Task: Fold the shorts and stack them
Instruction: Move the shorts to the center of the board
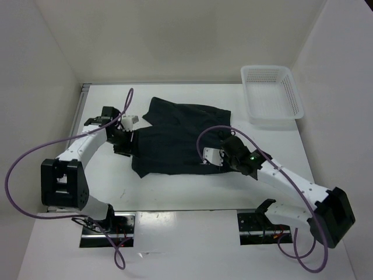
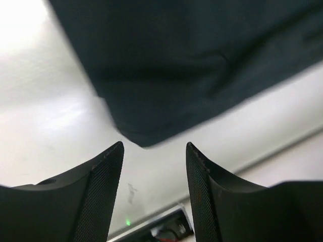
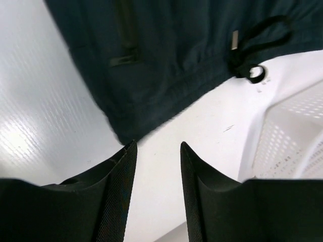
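Observation:
The black shorts (image 1: 175,137) lie spread on the white table between my two arms. My left gripper (image 1: 127,144) is at their left edge. In the left wrist view it (image 2: 155,146) stands open with nothing between its fingers, and a corner of the shorts (image 2: 192,65) lies just beyond the tips. My right gripper (image 1: 224,149) is at the shorts' right edge. It (image 3: 158,144) is open and empty too, with the waistband corner of the shorts (image 3: 166,55) right past its left tip. A black drawstring (image 3: 252,50) trails off the waistband.
A white mesh basket (image 1: 271,93) stands at the back right, and its wall (image 3: 287,136) shows close to the right gripper. White walls close in the table on the left, back and right. Purple cables loop over both arms near the front.

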`<state>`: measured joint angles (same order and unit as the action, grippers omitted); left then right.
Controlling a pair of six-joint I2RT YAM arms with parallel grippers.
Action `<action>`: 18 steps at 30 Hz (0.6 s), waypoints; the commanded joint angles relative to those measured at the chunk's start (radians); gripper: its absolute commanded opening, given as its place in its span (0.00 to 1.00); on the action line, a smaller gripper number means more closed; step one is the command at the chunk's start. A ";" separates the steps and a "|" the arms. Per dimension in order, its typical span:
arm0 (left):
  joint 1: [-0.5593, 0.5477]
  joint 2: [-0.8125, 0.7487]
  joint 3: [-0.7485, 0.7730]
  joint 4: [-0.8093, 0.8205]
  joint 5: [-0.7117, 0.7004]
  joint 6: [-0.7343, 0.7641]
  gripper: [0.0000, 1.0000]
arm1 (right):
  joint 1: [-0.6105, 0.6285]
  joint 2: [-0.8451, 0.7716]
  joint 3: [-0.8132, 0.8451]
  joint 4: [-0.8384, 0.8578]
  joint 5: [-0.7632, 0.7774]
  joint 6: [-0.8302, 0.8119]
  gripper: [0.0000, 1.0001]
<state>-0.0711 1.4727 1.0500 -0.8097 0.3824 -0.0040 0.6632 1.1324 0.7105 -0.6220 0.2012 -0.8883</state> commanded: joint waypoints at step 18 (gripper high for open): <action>0.053 0.103 -0.070 0.027 -0.059 0.004 0.85 | -0.001 0.133 0.021 0.004 -0.183 -0.046 0.80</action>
<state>-0.0048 1.6230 0.9943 -0.7902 0.3412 -0.0040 0.6632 1.2434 0.7494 -0.6456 0.0216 -0.8829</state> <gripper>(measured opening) 0.845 0.806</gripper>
